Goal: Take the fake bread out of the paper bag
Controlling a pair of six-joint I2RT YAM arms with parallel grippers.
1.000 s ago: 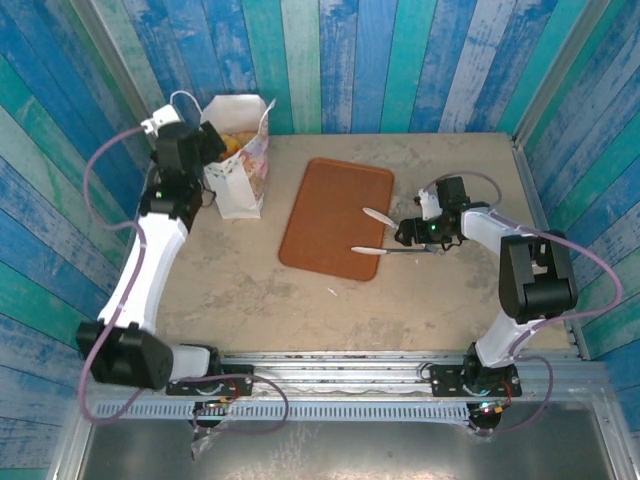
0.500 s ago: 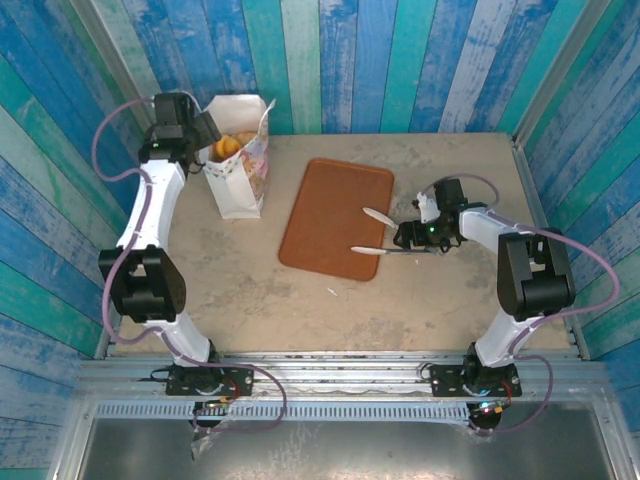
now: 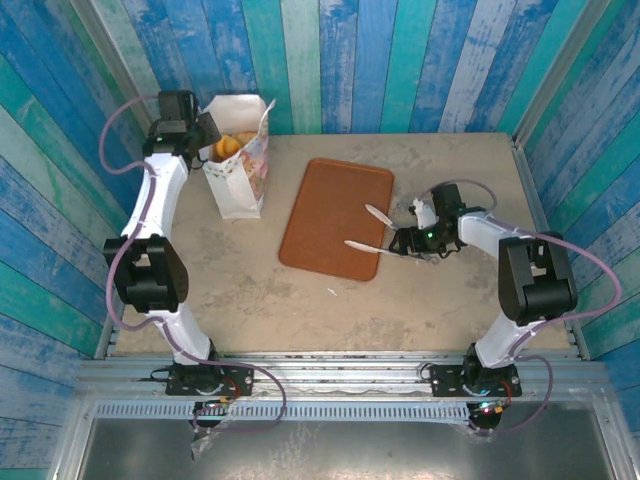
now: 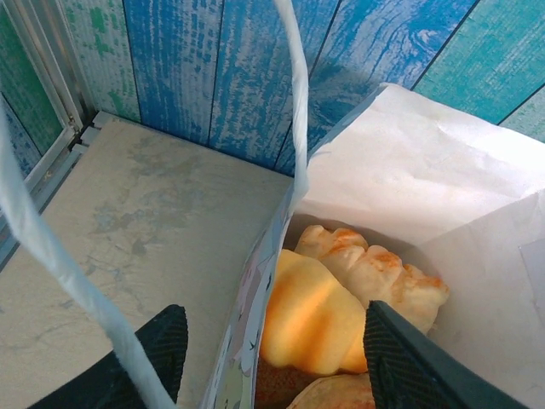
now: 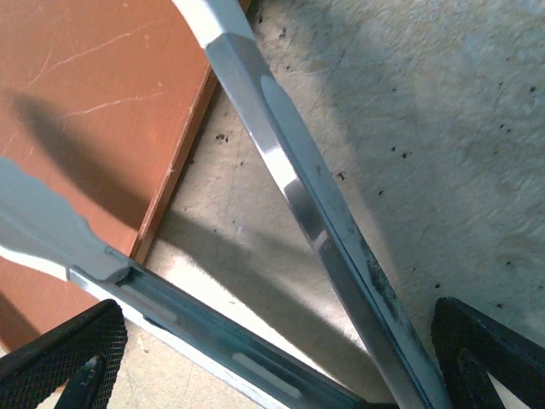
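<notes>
The white paper bag (image 3: 240,182) stands upright at the back left, its mouth open. Fake bread (image 3: 228,147) shows inside it. In the left wrist view a glossy yellow-orange roll (image 4: 315,315) lies against the bag wall (image 4: 443,170), with a pale croissant (image 4: 375,264) behind it and browner pieces below. My left gripper (image 4: 272,341) straddles the bag's near wall. One finger is outside, the other inside by the croissant, and the jaws stand apart. My right gripper (image 3: 415,240) holds metal tongs (image 3: 372,248) over the tray's right edge.
A flat brown tray (image 3: 335,205) lies mid-table, its edge (image 5: 174,170) under the spread tong arms (image 5: 281,162). White cord handles (image 4: 298,102) hang across the left wrist view. Blue plank walls close in just behind and left of the bag.
My left arm came down and reached to the bag's mouth, and its jaws narrowed. The right gripper shifted slightly left, carrying the tong tips further over the tray.
</notes>
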